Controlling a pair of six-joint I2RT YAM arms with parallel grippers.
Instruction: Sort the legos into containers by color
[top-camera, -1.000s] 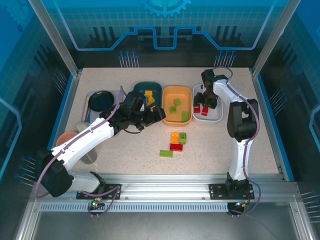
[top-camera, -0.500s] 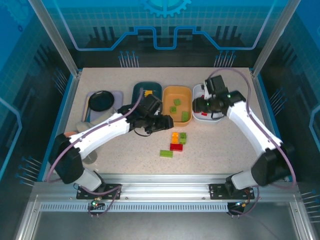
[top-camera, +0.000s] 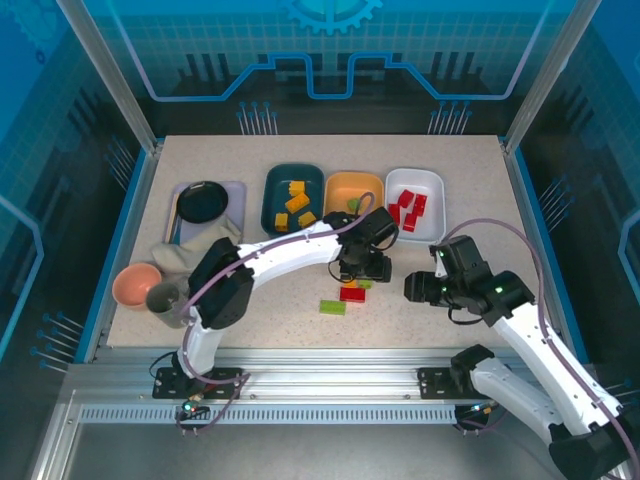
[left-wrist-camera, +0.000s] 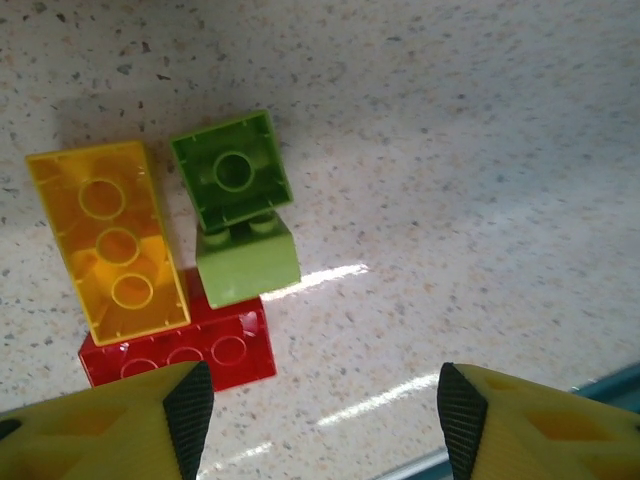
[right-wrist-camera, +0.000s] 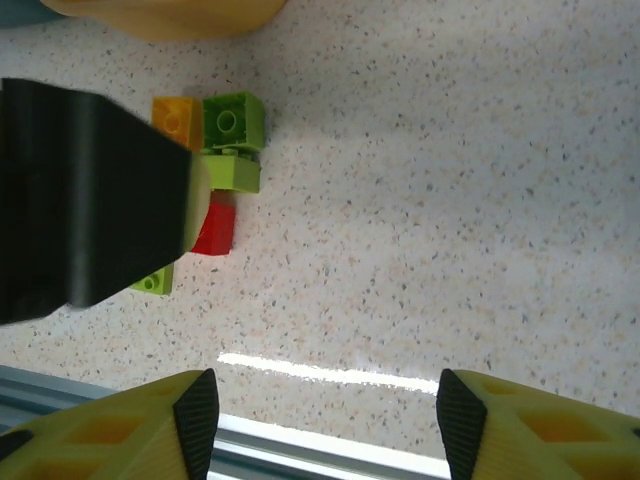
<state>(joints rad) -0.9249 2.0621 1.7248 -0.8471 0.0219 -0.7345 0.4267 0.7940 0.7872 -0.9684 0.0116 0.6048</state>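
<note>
Loose legos lie mid-table: an orange-yellow brick (left-wrist-camera: 108, 240), two green ones (left-wrist-camera: 232, 183) (left-wrist-camera: 247, 260), a red one (left-wrist-camera: 185, 350) and, a little apart, a flat green one (top-camera: 333, 307). My left gripper (top-camera: 363, 272) (left-wrist-camera: 325, 420) hovers open just above this cluster, nothing between its fingers. My right gripper (top-camera: 412, 288) (right-wrist-camera: 325, 425) stands open and empty over bare table to the cluster's right. The teal container (top-camera: 270, 205) holds orange-yellow legos (top-camera: 295, 203). Red legos (top-camera: 408, 208) fill the white container (top-camera: 435, 215). My left arm partly hides the orange container (top-camera: 345, 185).
A lavender tray with a black dish (top-camera: 205, 202) sits at the back left. A pink bowl (top-camera: 137, 284), a grey cup (top-camera: 166, 298) and a cloth (top-camera: 185, 255) lie at the left. A metal rail (right-wrist-camera: 330, 450) runs along the near table edge.
My left arm swung from the teal container to over the loose cluster. My right arm left the white container and moved over to the front right of the table.
</note>
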